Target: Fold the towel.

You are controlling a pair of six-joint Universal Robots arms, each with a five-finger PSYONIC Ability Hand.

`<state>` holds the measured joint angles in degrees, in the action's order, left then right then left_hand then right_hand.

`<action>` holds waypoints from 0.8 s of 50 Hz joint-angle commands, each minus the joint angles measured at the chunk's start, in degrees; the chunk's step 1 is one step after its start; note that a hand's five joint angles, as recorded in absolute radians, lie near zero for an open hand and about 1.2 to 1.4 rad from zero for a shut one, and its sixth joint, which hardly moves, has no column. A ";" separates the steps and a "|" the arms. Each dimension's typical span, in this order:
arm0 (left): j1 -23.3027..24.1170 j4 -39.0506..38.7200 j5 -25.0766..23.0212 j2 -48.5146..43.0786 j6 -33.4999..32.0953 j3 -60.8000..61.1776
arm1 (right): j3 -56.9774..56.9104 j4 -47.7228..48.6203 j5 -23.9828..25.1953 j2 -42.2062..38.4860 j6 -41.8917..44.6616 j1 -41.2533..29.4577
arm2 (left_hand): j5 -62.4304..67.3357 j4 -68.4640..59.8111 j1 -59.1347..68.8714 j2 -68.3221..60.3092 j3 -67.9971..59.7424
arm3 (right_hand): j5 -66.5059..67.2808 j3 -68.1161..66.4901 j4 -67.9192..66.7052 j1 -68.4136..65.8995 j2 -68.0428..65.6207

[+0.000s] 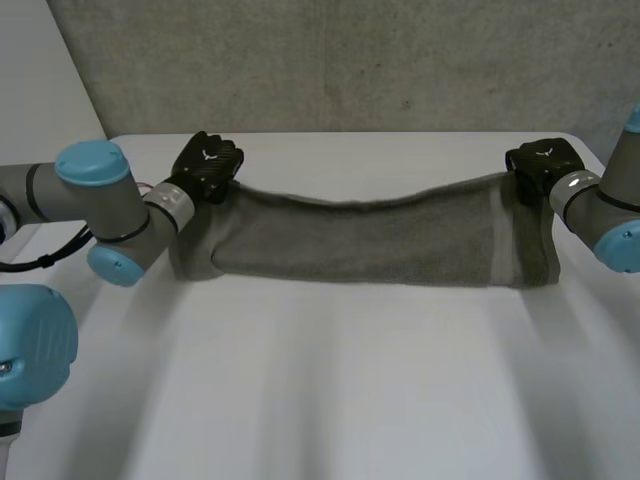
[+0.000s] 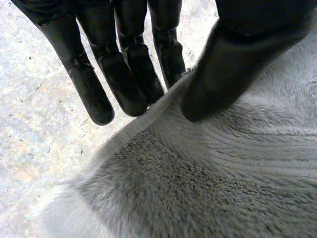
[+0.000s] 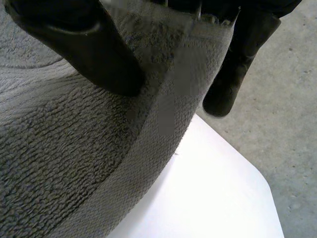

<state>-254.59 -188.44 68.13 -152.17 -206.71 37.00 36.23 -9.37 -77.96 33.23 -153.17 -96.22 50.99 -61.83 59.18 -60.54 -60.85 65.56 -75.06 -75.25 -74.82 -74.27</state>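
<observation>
As the left robot hand [image 1: 207, 165] and right robot hand [image 1: 545, 160] each pinch a corner, the towel [image 1: 360, 240] stretches lengthwise between them.

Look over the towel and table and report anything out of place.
Nothing stands out. The grey towel is stretched between the left hand and the right hand, each pinching a far corner. Its top edge sags a little mid-span, and its lower part rests on the white table. No tears, stains or spills show.
</observation>
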 commanded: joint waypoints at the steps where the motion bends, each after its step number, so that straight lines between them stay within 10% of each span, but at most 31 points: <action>1: 0.32 -0.08 1.99 0.12 -0.19 0.36 | -0.81 -0.12 -0.35 -0.80 -0.37 -0.89 | -50.79 51.63 -48.98 50.33 50.65 | -65.56 65.06 65.25 64.82 64.27; 25: -1.08 0.80 6.05 27.35 0.51 29.86 | 34.68 2.60 3.25 28.72 -5.91 -2.22 | -50.78 51.62 -48.97 50.32 50.64 | -65.56 65.06 65.25 64.82 64.27; 40: -1.08 -2.98 5.87 39.85 0.51 51.68 | 43.93 5.06 4.40 22.75 5.78 5.61 | -50.61 51.45 -48.80 50.15 50.47 | -55.72 55.22 55.41 54.98 54.43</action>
<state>-255.68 -189.46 74.00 -115.44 -206.20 83.00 79.72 -6.19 -73.35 60.66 -150.71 -92.94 2.82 -13.86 13.66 -13.47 -13.44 8.20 -17.44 -17.41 -18.00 -17.52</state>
